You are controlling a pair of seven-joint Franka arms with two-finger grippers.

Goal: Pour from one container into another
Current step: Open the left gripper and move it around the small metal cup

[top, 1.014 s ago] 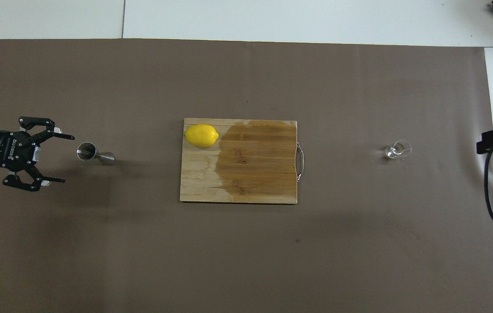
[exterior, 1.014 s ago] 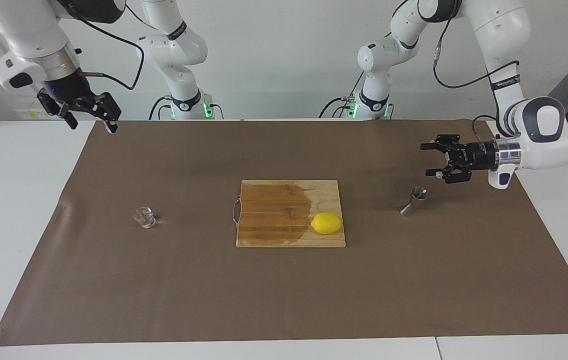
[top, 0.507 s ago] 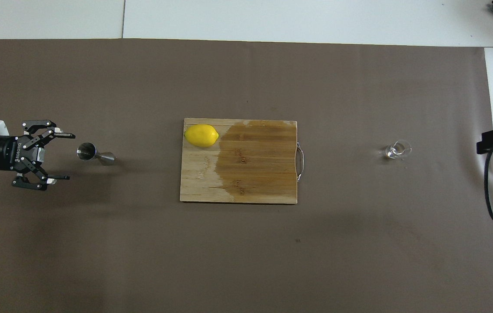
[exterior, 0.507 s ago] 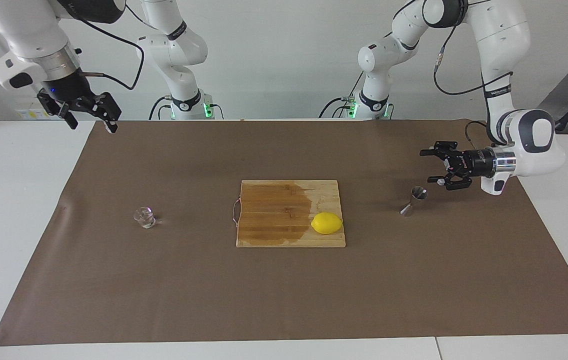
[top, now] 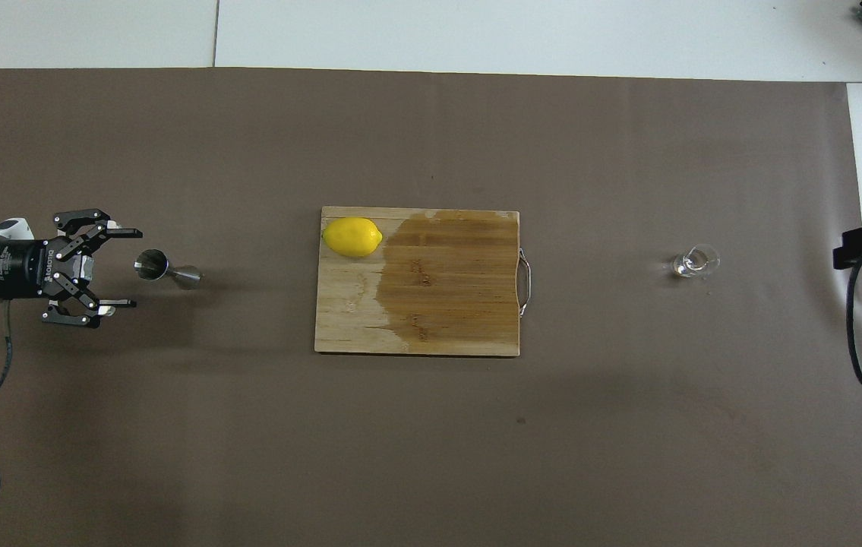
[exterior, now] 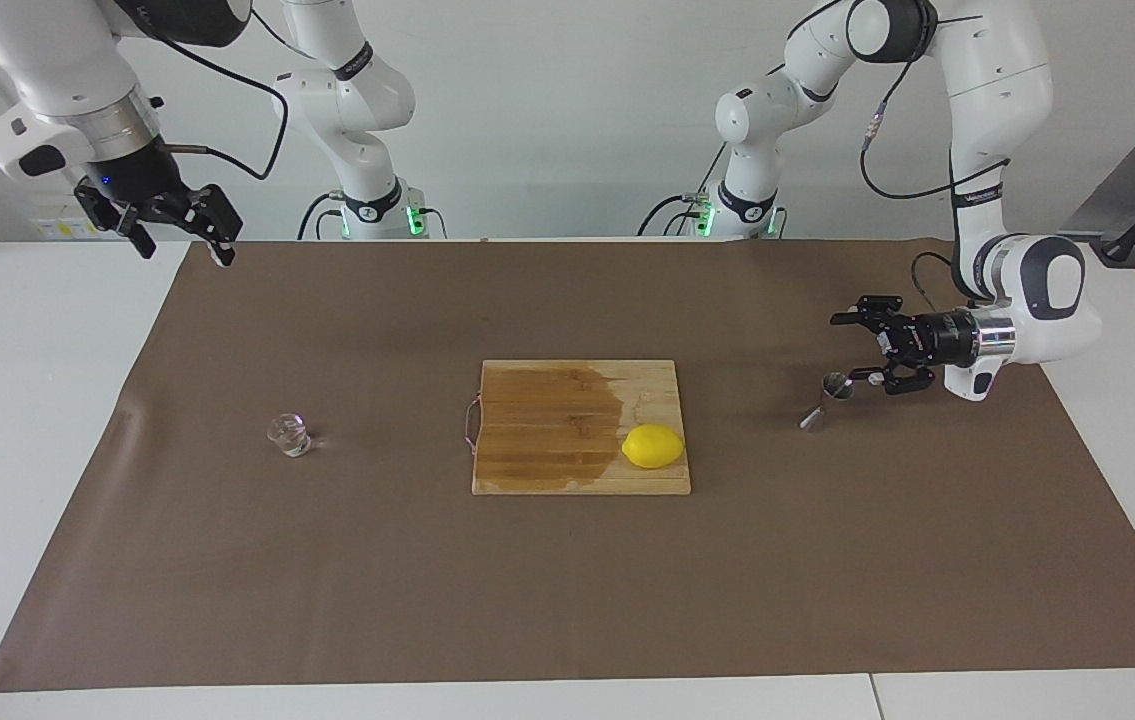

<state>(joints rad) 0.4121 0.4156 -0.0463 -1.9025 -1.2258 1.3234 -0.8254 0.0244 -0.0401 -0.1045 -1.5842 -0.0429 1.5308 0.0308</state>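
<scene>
Brown mat (exterior: 567, 580) — right claw (exterior: 177, 232) mostly cut off overhead.

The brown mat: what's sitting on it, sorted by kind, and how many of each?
Glass cup: 1
Steel jigger: 1
Lemon: 1
Wooden cutting board: 1, under the lemon
Total: 4

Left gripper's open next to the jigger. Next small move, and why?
Probably ease the left gripper forward and down until its open fingers straddle the jigger, then close. It is higher than the jigger's upper cone, just short of it, not yet touching. The glass cup stands untouched at the right arm's end; the right gripper waits high, open.
</scene>
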